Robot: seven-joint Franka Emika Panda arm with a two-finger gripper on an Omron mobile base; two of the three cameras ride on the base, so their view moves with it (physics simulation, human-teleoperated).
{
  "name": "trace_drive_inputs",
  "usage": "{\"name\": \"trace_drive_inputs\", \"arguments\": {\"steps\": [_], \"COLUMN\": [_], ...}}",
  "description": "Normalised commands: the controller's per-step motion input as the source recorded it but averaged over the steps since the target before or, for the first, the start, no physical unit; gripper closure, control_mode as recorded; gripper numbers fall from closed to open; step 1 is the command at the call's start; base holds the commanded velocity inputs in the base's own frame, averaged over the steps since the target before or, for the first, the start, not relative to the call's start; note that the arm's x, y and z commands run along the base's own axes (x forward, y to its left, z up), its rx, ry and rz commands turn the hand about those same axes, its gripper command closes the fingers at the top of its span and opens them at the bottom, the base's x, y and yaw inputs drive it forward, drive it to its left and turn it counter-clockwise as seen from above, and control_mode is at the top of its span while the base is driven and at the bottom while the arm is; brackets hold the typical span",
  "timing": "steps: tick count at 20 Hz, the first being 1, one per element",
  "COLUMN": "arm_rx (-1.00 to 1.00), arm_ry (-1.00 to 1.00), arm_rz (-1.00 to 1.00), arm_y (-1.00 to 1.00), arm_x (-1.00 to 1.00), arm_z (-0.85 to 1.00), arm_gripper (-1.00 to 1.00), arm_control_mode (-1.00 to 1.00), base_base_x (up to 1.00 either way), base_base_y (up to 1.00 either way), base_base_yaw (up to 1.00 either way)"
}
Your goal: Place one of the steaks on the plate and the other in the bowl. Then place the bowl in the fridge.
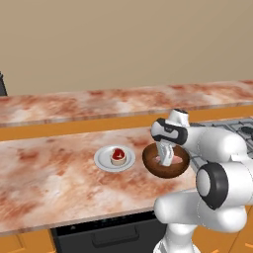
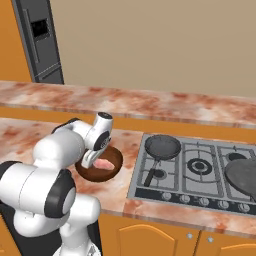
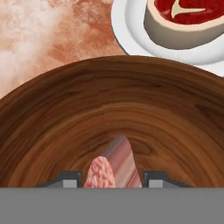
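Observation:
The dark brown bowl (image 1: 148, 160) (image 2: 114, 171) (image 3: 109, 100) sits on the counter, just right of the white plate (image 1: 101, 160) (image 3: 127, 35). On the plate lies the deep red steak (image 1: 117, 155) (image 3: 183, 22) with its whitish rim. My gripper (image 1: 165, 159) (image 2: 94, 161) (image 3: 113, 180) reaches down into the bowl. Between its fingers, low inside the bowl, is the pale pink steak (image 2: 104, 164) (image 3: 111, 168), and the jaws are shut on it. The grey fridge (image 2: 42, 40) stands far back on the left.
A gas stove (image 2: 200, 170) (image 1: 242, 131) lies right of the bowl, carrying a dark frying pan (image 2: 162, 146) and a second pan (image 2: 245, 177) at the right edge. A raised back counter (image 1: 123, 101) runs behind. The counter's front edge is near my base.

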Motion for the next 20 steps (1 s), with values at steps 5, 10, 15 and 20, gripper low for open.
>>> {"name": "trace_drive_inputs", "arguments": {"steps": [5,10,15,20], "arm_rx": [0.0,-0.02,-0.17,-0.2], "arm_ry": [-0.01,0.0,0.0,-0.01], "arm_rz": [0.01,0.0,-0.06,-0.17], "arm_y": [0.0,0.0,0.0,-0.13], "arm_x": [0.0,0.0,-0.31,-0.63], "arm_z": [0.01,0.14,0.58,0.8], "arm_gripper": [-1.0,-1.0,-1.0,-1.0], "arm_control_mode": [-1.0,-1.0,-1.0,-1.0], "base_base_x": [0.0,0.0,0.0,0.0], "base_base_y": [0.0,0.0,0.0,0.0], "base_base_yaw": [0.0,0.0,0.0,0.0]}}
